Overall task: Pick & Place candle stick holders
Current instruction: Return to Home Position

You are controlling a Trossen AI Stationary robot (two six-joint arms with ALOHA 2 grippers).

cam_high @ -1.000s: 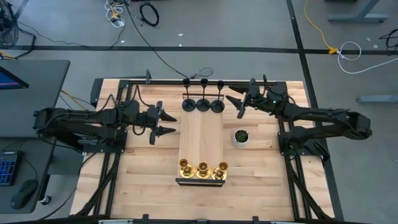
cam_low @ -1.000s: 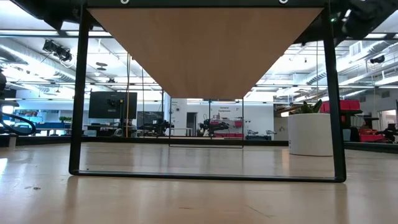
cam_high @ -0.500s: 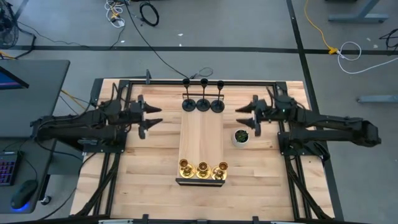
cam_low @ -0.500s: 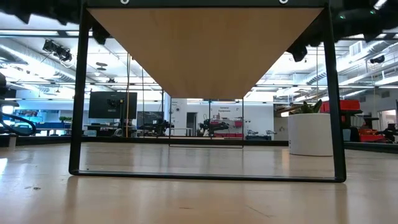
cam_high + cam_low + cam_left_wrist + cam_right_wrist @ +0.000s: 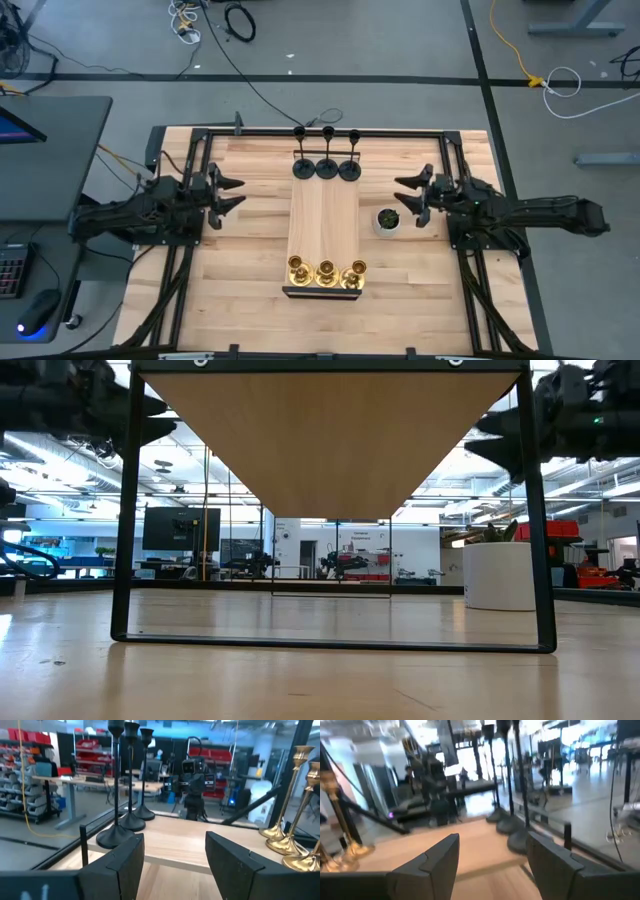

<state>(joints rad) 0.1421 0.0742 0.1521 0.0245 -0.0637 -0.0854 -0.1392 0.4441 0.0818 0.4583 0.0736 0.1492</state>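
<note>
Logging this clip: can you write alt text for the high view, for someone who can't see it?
A wooden shelf stands mid-table with three black holders lined up at one end and three gold holders at the other. The left gripper and right gripper hover open and empty on either side, with a white pot near the right one.

The high view looks straight down on the whole table [image 5: 250,300], with the shelf [image 5: 324,215] at frame centre. The low view sits at table-top height, close under that shelf, facing the room. Both wrist views look level across the shelf top from opposite sides, sharing the black candle stick holders [image 5: 326,168].
</note>
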